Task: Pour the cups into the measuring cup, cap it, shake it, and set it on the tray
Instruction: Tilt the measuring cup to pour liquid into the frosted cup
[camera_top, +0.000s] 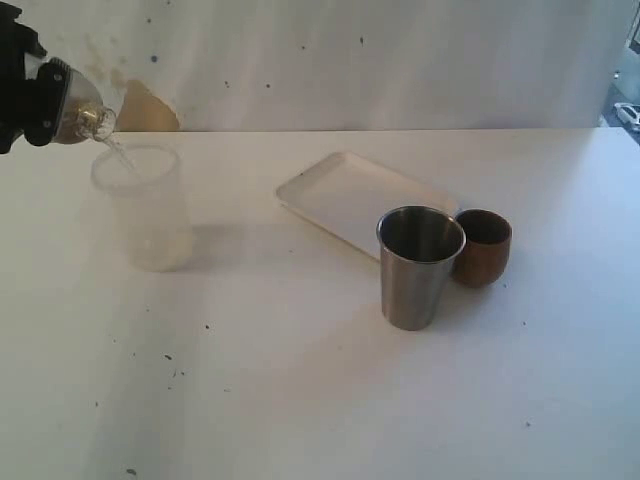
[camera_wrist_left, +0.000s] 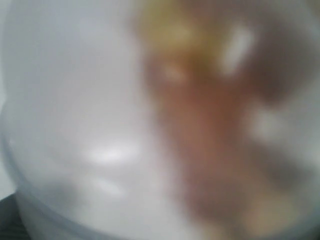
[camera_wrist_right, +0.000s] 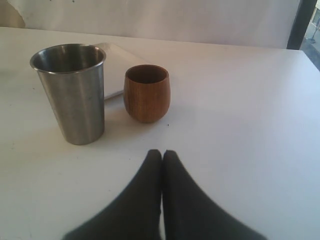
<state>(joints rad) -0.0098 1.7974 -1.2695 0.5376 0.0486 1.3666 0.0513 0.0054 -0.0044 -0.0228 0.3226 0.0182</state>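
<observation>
Two cups: steel tumbler (camera_top: 418, 268) and wooden cup (camera_top: 484, 246) upright by the tray's (camera_top: 340, 190) near edge, mid-counter (camera_top: 300, 400)
Left gripper (camera_top: 40, 100): clamped on the clear vessel (camera_top: 85, 115), over the counter's far left corner
Right gripper (camera_wrist_right: 161, 162): pressed together, empty
Axis: near level, mouth dipping over the frosted cup (camera_top: 150, 220)
Pouring well: I'd hold the tilt steady, stream inside the rim

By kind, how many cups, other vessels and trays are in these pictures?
Steel tumbler: 1
Wooden cup: 1
Frosted plastic cup: 1
Clear vessel, tilted above it: 1
White tray: 1
Total: 5
</observation>
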